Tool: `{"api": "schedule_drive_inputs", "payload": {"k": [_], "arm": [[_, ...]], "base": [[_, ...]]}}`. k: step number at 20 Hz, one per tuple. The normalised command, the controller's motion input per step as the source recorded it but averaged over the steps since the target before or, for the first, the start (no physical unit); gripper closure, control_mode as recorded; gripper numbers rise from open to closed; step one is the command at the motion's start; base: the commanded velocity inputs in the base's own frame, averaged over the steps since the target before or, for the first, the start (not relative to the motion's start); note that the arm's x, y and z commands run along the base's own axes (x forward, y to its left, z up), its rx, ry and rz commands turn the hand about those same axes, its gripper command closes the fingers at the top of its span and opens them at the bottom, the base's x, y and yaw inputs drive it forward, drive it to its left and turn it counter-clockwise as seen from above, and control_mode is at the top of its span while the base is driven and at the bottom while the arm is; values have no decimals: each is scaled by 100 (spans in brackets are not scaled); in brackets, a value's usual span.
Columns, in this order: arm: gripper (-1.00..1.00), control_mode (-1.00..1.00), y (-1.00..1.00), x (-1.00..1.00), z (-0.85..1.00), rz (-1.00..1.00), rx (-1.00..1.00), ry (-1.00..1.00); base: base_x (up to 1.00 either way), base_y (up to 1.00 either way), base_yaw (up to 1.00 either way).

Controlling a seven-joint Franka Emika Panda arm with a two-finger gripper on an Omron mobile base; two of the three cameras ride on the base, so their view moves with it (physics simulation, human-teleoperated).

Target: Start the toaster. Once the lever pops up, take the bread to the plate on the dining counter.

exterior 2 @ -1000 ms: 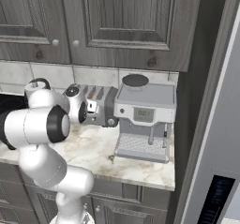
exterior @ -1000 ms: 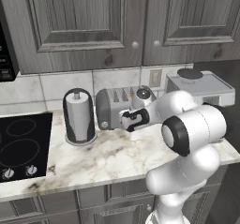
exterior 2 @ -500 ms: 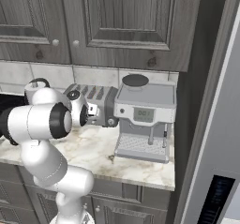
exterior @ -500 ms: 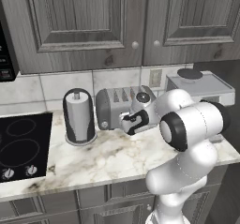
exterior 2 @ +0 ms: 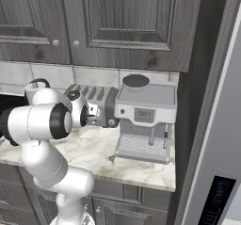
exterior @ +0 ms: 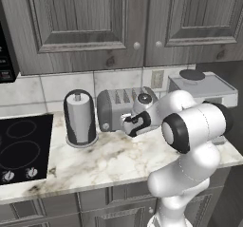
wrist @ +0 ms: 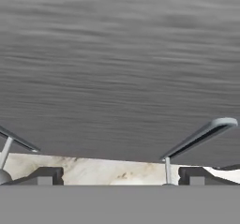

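Cooktop (exterior: 21,147), black and inset, occupied the left end of the marble worktop (exterior: 104,164) in the left base view. Just right of it stood the dark cylindrical paper-towel holder (exterior: 79,118), upright, with its white roll showing at the top. Next came the toaster (exterior: 118,108), a grey metallic box with slots on top, set against the tiled wall and just beside the holder without touching it. My gripper (exterior: 134,125) was positioned at the toaster's front face, low on its right half, with my forearm crossing in front of that end of the box. A silver coffee machine (exterior: 201,90) stood at the right end of the worktop, behind my arm.

In the right base view, my arm covered the toaster's (exterior 2: 96,105) left portion; a round knob (exterior 2: 111,122) remained visible at its lower right corner, close to the coffee machine (exterior 2: 145,118).

In the hand view, my fingertips (wrist: 44,176) stood wide apart with nothing between them. The toaster's brushed grey wall (wrist: 120,68) lay directly ahead, and a lever (wrist: 201,136) projected from it above my right-hand tip. I could not tell whether any tip touched the toaster. Whether bread sat in the slots could not be determined.
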Motion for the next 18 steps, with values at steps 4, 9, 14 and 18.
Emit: {"api": "schedule_drive_inputs", "payload": {"k": [4,9,14,18], "arm": [[-100,-100,0,-15,0,0,0,-7],[-100,-100,0,-35,7,0,0,-11],[-100,-100,-1,-34,17,0,0,-9],[-100,-100,-3,-15,36,-2,2,-4]], "base": [[0,0,0],[0,0,0],[0,0,0],[0,0,0]]}}
